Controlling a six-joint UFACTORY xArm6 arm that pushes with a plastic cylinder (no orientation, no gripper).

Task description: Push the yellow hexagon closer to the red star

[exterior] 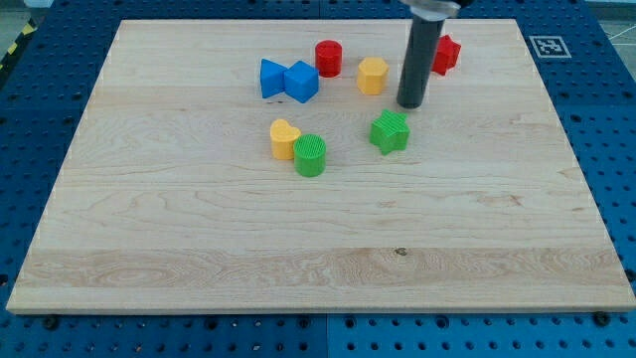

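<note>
The yellow hexagon (373, 75) sits near the view's top, a little right of centre. The red star (445, 54) lies to its right and slightly higher, partly hidden behind my rod. My tip (411, 103) rests on the board between them, just right of and below the yellow hexagon, and just above the green star (391, 131). The tip touches no block that I can tell.
A red cylinder (329, 58) stands left of the hexagon. A blue triangle (270, 79) and a blue cube (301, 82) sit side by side further left. A yellow heart (284, 138) and a green cylinder (310, 155) lie together below them. The wooden board (199, 249) rests on a blue perforated table.
</note>
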